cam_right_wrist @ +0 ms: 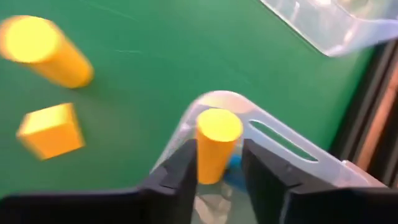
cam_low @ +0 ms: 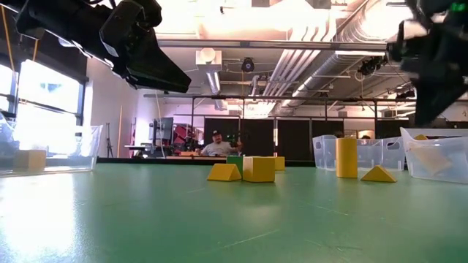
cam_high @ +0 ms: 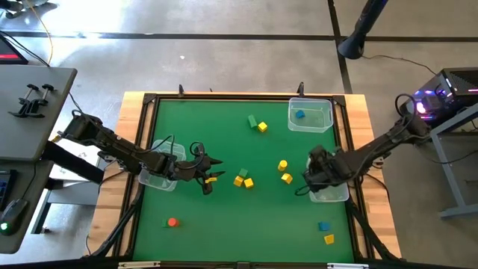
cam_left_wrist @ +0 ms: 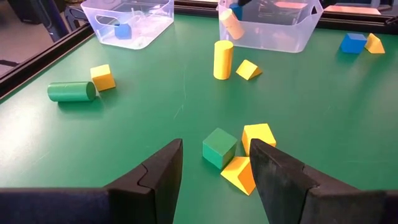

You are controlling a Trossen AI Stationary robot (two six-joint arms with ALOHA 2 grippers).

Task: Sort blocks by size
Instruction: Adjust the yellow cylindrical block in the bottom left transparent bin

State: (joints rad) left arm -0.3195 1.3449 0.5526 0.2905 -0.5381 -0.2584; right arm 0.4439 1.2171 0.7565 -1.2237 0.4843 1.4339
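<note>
My left gripper (cam_high: 211, 173) is open, above the green table, just left of a cluster of blocks: a green cube (cam_left_wrist: 219, 147), a yellow cube (cam_left_wrist: 258, 135) and a yellow wedge (cam_left_wrist: 239, 175), which lie ahead of its fingertips (cam_left_wrist: 214, 168). My right gripper (cam_high: 312, 178) is empty, closing above a yellow cylinder (cam_right_wrist: 214, 149) in the right clear bin (cam_high: 330, 193). Another yellow cylinder (cam_high: 282, 164) stands upright on the table beside a yellow wedge (cam_high: 287, 178). My right gripper does not hold the yellow cylinder. The cylinder lies wholly beyond the fingertips. It leans in the bin, below the gripper (cam_left_wrist: 233, 23).
A clear bin (cam_high: 310, 114) at the far right holds a blue block. Another bin (cam_high: 160, 178) lies under my left arm. A green cylinder (cam_high: 252, 119) and a yellow cube (cam_high: 263, 128) lie far. An orange-red block (cam_high: 172, 222) lies near left, a blue block (cam_high: 323, 226) and a yellow block (cam_high: 329, 239) near right.
</note>
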